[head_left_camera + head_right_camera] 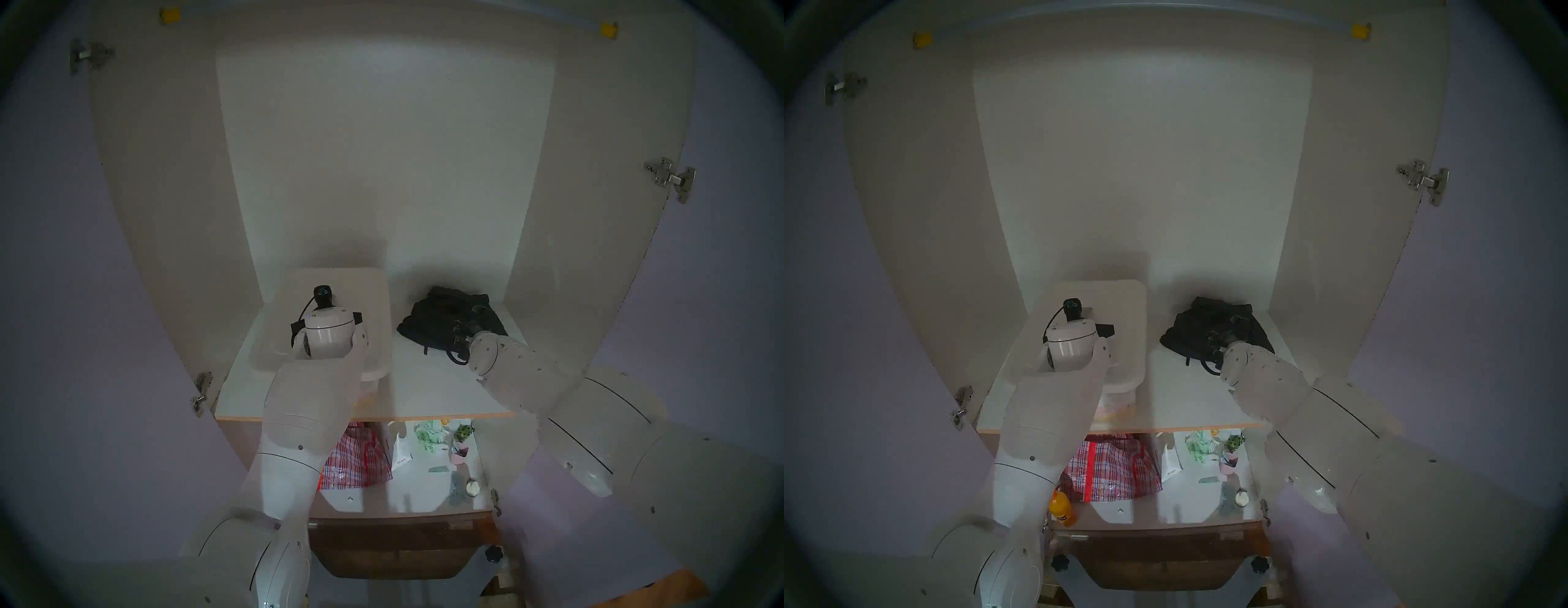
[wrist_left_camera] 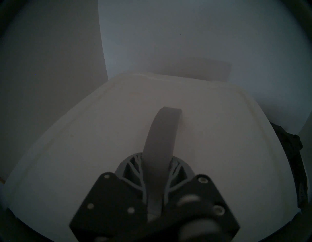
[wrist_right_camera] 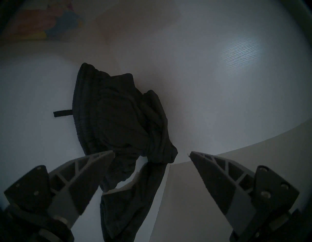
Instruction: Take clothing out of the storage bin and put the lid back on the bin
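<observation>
On the cupboard shelf, left gripper [image 2: 156,182] clamps the flat white plastic lid's [image 2: 101,135] grey strip handle [image 2: 163,135]; right gripper [image 3: 152,154] gapes empty over bulky black fabric garment [image 1: 452,320]. Next: seat lid squarely on the clear plastic bin [image 1: 1119,403].

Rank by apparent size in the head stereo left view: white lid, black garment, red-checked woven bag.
1. Flat white plastic lid
2. Bulky black fabric garment
3. Red-and-white checked woven bag, partly hidden behind the left arm and farther away, so its rank is unsure.

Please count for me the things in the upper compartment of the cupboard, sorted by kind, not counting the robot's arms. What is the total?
Flat white plastic lid: 1
Clear plastic storage bin: 1
Bulky black fabric garment: 1
Total: 3
</observation>
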`<state>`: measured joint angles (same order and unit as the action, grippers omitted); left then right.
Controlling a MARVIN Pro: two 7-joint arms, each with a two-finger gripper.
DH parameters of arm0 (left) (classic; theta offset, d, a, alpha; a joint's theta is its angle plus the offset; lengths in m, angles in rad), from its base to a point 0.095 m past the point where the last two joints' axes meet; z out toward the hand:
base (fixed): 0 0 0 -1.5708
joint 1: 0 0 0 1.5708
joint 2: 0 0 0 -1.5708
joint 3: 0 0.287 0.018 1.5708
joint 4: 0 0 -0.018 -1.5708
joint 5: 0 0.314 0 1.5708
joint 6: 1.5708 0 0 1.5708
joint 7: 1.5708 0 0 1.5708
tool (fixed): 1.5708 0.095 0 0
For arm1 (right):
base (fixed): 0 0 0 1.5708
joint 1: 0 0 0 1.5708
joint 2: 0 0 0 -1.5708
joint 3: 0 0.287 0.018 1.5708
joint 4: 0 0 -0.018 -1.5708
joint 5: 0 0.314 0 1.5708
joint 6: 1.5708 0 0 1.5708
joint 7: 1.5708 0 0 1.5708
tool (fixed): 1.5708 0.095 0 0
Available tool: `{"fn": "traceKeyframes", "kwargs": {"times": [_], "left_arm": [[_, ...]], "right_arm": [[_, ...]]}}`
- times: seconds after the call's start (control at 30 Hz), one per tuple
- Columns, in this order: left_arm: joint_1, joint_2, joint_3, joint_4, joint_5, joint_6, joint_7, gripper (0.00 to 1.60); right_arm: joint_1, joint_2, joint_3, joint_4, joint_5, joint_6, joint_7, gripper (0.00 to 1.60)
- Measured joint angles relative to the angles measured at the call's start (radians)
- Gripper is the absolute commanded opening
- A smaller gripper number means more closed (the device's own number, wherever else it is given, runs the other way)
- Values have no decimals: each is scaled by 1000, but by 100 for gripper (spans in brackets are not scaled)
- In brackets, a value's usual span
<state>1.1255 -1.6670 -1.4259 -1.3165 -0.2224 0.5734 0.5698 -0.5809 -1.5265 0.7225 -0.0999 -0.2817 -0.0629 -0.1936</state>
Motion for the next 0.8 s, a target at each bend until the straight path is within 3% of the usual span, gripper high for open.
{"fn": "traceKeyframes", "kwargs": {"times": [0.8], "left_arm": [[25,-23,133,-15,48,-58,59,160]], "right_arm": [[-1,-1,11,0,-12,0,0,160]]}}
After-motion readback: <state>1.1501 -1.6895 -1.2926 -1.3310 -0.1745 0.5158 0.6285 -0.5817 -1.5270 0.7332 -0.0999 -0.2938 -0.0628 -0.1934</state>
